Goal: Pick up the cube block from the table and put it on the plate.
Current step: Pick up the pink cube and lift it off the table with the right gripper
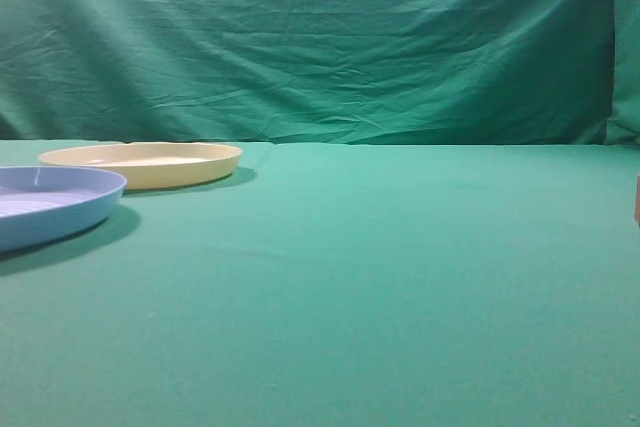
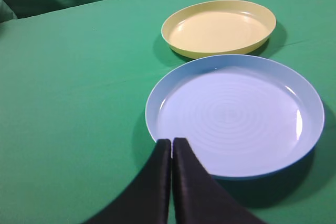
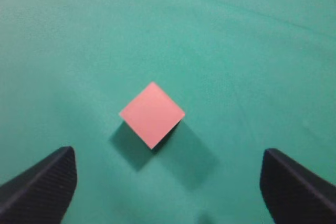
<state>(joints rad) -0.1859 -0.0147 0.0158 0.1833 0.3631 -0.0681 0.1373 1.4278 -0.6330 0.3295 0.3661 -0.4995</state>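
Cube (image 3: 152, 114) sits on the green table (image 3: 252, 51), turned corner-on, out by the right edge; the exterior view catches only a sliver of it there. Right claw (image 3: 168, 187) hangs above it, fingers spread wide, touching nothing. Yellow plate (image 1: 150, 163) lies toward the far left corner, a blue plate (image 1: 50, 205) just in front. Left claw (image 2: 171, 148) has its fingers pressed together, empty, over the blue plate's near rim.
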